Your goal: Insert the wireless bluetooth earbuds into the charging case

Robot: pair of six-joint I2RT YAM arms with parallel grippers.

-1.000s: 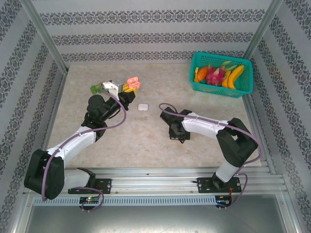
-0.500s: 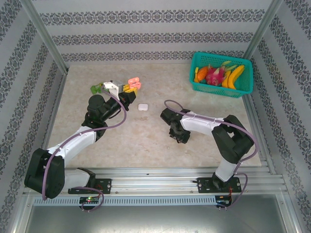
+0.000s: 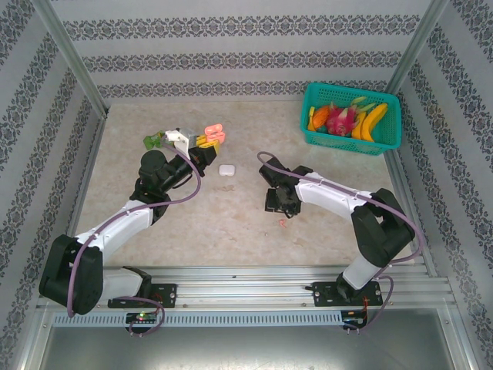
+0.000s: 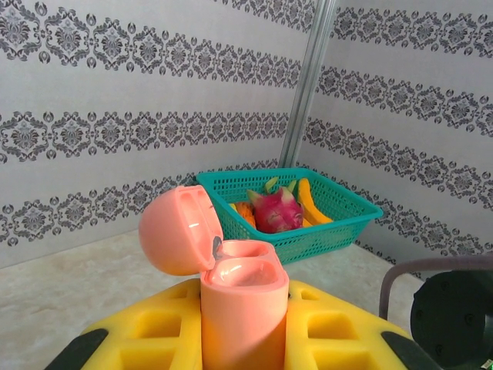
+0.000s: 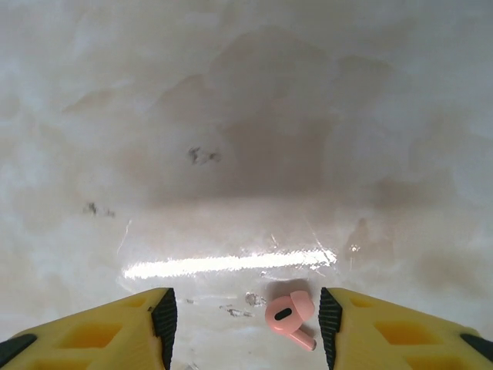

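Readiness is shown: the pink case [image 4: 243, 297] is clamped upright in the left claw [image 4: 243, 343], lid swung back, so its wells face up. A pink earbud [image 5: 290, 316] is seen on the worktop [image 5: 231, 116] between the right claw's [image 5: 246, 316] parted fingers [image 5: 100, 330], ungripped.

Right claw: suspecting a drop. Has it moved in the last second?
Yes. The right claw shifted toward the far wall, uncovering a pink earbud nearer the front rail.
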